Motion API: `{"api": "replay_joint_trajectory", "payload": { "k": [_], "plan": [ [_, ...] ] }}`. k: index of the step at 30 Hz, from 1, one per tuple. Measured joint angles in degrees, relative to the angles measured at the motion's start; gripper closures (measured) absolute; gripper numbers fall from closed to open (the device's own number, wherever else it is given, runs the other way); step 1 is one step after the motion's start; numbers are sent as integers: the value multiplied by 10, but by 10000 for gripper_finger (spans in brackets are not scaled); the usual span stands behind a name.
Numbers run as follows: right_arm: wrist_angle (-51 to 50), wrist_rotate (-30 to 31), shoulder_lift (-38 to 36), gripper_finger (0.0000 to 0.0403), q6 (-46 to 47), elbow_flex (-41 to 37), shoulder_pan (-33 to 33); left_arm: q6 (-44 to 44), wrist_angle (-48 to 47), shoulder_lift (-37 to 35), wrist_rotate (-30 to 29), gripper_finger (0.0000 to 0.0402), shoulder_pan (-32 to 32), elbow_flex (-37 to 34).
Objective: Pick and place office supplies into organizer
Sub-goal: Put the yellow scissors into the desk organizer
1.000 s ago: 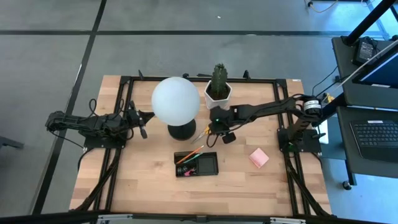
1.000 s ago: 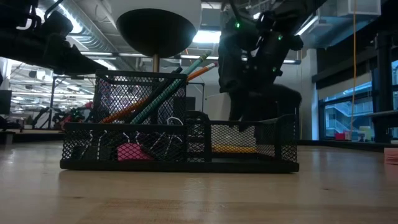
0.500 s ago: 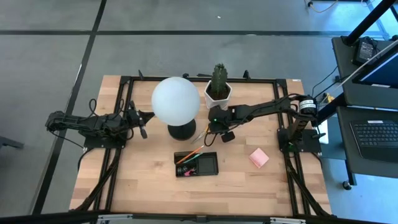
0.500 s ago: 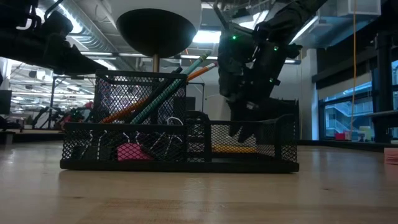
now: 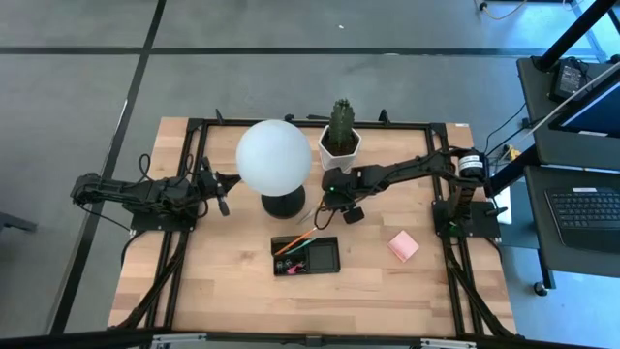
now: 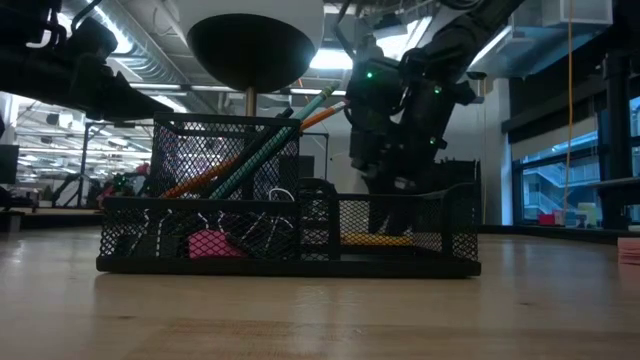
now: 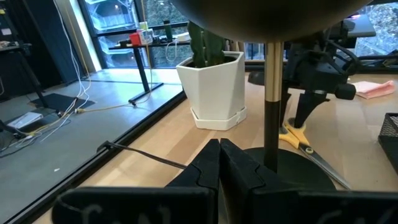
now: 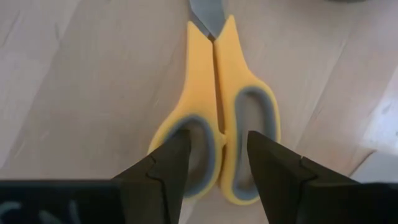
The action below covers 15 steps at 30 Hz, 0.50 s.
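From above, the lamp [image 5: 274,157] stands at the middle of the wooden surface [image 5: 223,281]. The right gripper [image 5: 327,201] sits just beside the lamp's base, toward the cactus pot [image 5: 340,143], over the scissors [image 5: 310,207]. The organizer [image 5: 305,256] lies near the lamp's base on the side away from the cactus, with pencils [image 5: 295,240] leaning out of it. A pink sticky-note pad [image 5: 403,246] lies well apart from the lamp. The left gripper [image 5: 223,201] waits on the lamp's other side.

At table height, the organizer's mesh holds a pink eraser [image 6: 207,243], with the right arm behind it.

The left wrist view shows its jaws pressed together, facing the lamp stem.

The right wrist view shows its jaws apart, one finger [image 8: 166,167] over each scissor loop, gripping nothing.
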Motion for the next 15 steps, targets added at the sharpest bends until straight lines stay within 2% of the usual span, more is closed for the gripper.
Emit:
{"api": "replay_joint_trajectory", "payload": {
  "k": [5, 10, 15],
  "plan": [
    [-16, -13, 2, 241, 12, 0, -10, 0, 0, 0, 0, 398, 0, 0],
    [-21, -63, 4, 257, 29, 0, -24, 0, 0, 0, 0, 398, 0, 0],
    [-25, -66, 4, 272, 40, 0, -29, 0, 0, 0, 0, 398, 0, 0]
  ]
}}
